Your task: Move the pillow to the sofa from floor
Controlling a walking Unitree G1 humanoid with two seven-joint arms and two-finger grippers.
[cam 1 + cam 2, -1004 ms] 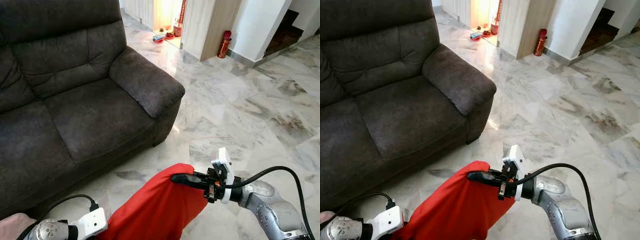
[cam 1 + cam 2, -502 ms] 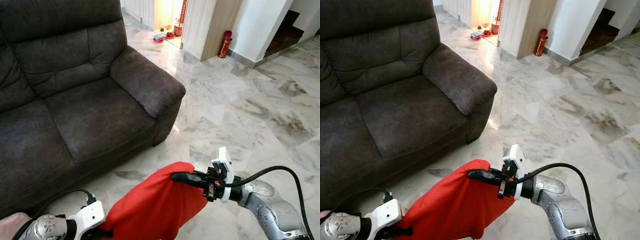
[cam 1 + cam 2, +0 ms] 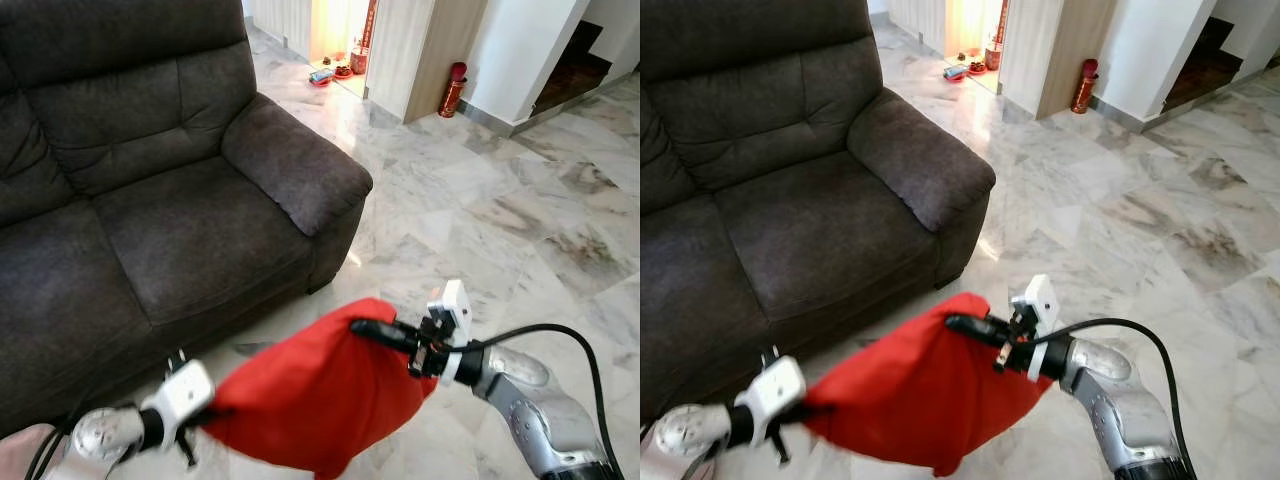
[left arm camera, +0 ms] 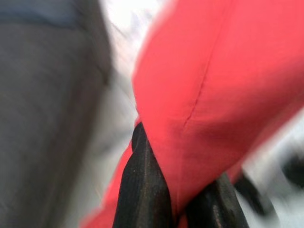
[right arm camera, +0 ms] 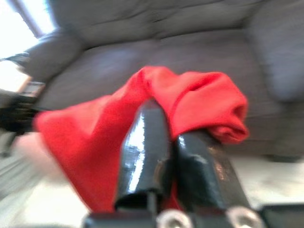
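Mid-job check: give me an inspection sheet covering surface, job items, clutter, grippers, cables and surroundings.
Surface: marble floor, bare in front of the robot.
Job's things: red pillow held in the air between both grippers, in front of the sofa; sofa seat free.
Clutter: small items on the floor by the far doorway; red cylinder against the wall corner.
Grippers: left gripper shut on the pillow's left edge; right gripper shut on its top right corner.
Cables: black cable loops over the right forearm; another at the left wrist.
Surroundings: wood-panelled wall, dark stairwell far right.
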